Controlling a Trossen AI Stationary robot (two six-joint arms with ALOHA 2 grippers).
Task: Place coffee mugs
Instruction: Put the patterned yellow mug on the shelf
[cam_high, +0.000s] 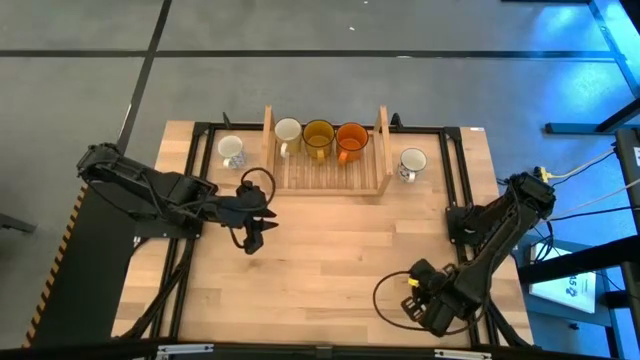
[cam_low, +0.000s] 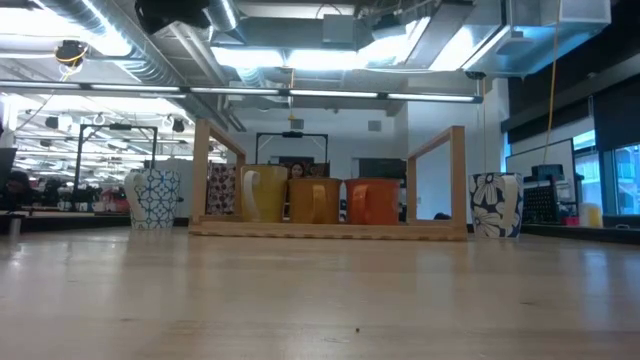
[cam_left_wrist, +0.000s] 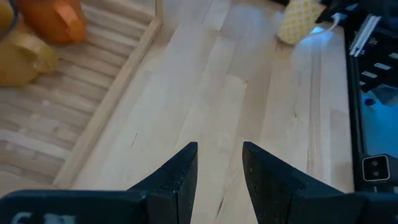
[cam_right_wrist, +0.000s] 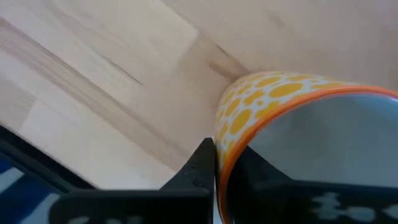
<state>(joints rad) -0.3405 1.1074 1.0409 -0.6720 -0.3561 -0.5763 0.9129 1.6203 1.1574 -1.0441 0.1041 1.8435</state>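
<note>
1. The high view is looking straight down on the whole table (cam_high: 330, 260) from well above.
2. The low view is sitting at tabletop height, facing level across to the rack (cam_low: 330, 228), which the high view is also showing.
3. Each wrist view is looking closely down at the tabletop.
</note>
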